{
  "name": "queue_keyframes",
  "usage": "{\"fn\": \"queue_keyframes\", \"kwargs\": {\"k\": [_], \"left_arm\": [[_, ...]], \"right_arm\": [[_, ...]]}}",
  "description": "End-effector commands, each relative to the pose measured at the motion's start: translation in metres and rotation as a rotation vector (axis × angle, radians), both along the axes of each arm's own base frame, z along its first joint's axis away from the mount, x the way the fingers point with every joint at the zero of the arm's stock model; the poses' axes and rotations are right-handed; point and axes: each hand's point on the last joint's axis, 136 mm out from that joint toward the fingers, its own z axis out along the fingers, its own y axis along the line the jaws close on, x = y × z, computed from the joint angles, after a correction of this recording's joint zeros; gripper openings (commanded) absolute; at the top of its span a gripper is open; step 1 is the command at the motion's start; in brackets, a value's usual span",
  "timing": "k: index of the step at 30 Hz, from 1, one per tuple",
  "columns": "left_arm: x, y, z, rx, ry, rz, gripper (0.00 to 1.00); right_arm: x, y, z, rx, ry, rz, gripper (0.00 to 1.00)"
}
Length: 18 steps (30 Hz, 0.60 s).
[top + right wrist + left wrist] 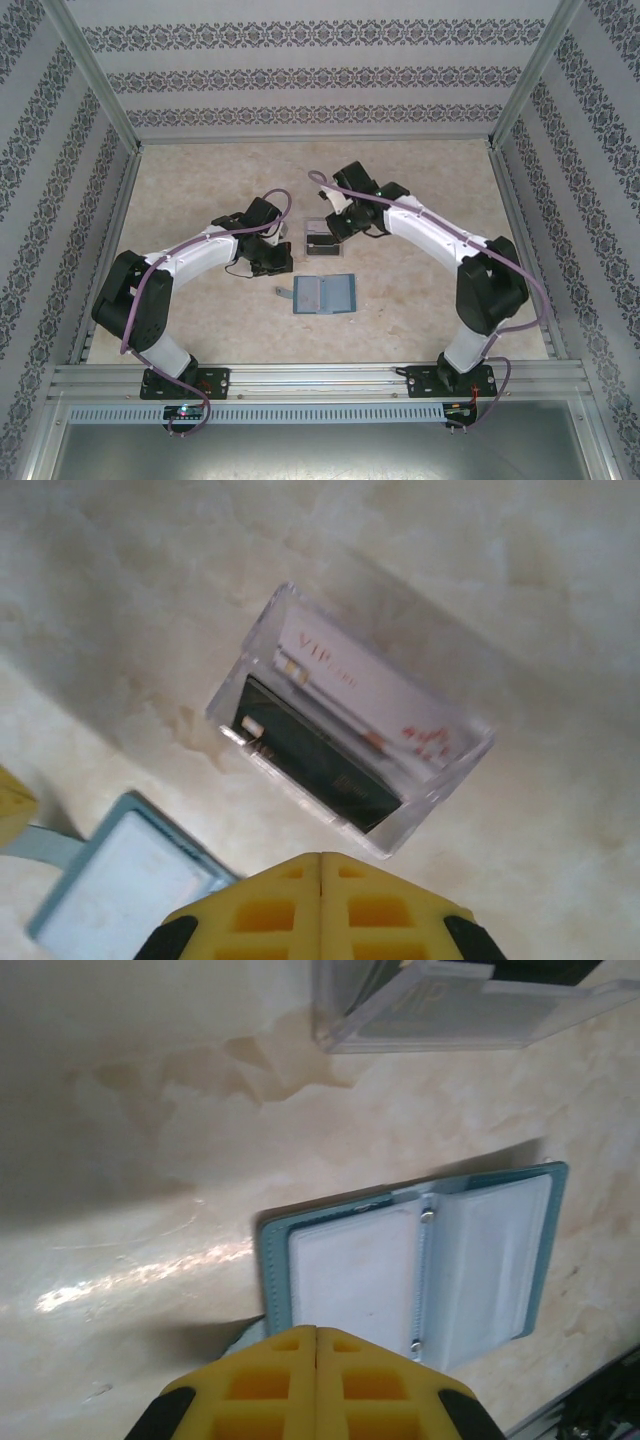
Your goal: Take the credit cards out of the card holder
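The teal card holder point(323, 295) lies open and flat on the table, its pale sleeves point(400, 1270) facing up with no card showing in them. Two credit cards, one dark point(310, 755) and one white point(360, 685), stand inside the clear plastic box point(323, 241) just behind it. My left gripper point(317, 1332) is shut with nothing in it, hovering just beyond the holder's far left edge. My right gripper point(321, 858) is also shut and holds nothing; it hangs above the right part of the box point(333, 224).
The clear box point(450, 1010) stands a short way beyond the open holder. A grey tab point(283, 293) sticks out from the holder's left side. Patterned walls and metal rails point(300, 372) enclose the beige table; bare tabletop lies left and right of the arms.
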Motion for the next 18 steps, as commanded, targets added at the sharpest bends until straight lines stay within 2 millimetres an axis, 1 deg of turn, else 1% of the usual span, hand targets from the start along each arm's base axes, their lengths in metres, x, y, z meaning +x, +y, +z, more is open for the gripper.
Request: {"fn": "queue_keyframes", "kwargs": {"k": [1,6,10,14,18], "left_arm": [[0.002,-0.009,-0.004,-0.057,0.014,0.002,0.00],[-0.005,-0.013,-0.012,-0.054,0.041,-0.017,0.00],[-0.016,-0.011,-0.023,-0.034,0.090,-0.021,0.00],[-0.027,-0.008,-0.036,-0.014,0.136,-0.021,0.00],[-0.035,-0.003,-0.049,0.012,0.164,-0.021,0.00]], "right_arm": [[-0.007,0.018,0.019,0.150,-0.005,-0.121,0.00],[-0.043,0.028,0.002,0.173,0.131,-0.179,0.00],[-0.070,0.042,-0.009,0.223,0.244,-0.204,0.00],[-0.085,0.046,-0.021,0.237,0.313,-0.247,0.00],[-0.093,0.051,-0.035,0.258,0.372,-0.284,0.00]]}}
